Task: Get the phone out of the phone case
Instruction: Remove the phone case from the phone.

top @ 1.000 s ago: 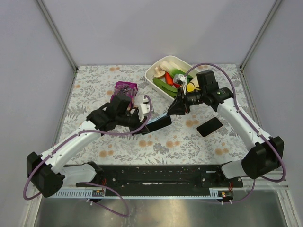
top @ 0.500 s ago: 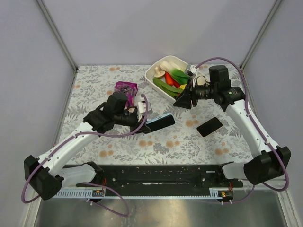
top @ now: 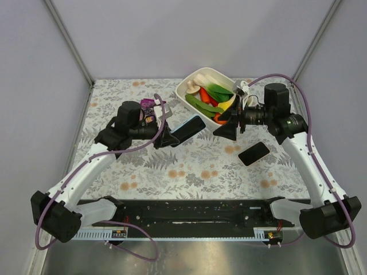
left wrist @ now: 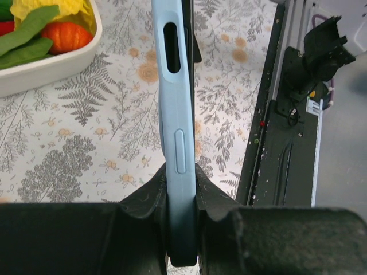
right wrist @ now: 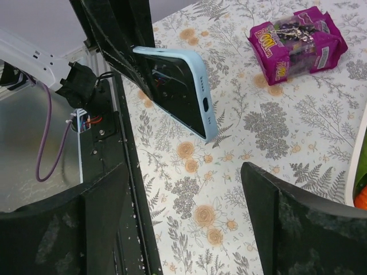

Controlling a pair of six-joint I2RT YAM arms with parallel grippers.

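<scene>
A table point(top: 189, 172) covered in a floral print is filling the middle of the overhead view; a black phone point(top: 253, 153) is lying flat right of centre; a white dish point(top: 184, 99) is sitting at upper centre; a purple packet point(top: 149, 103) is lying to its left; a black rail point(top: 189, 212) is running along the lower edge.

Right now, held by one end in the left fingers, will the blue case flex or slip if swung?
Probably won't flex: the blue case has a rigid phone inside, though clamped at one end only. Slipping seems unlikely: the left fingers squeeze both faces.
</scene>
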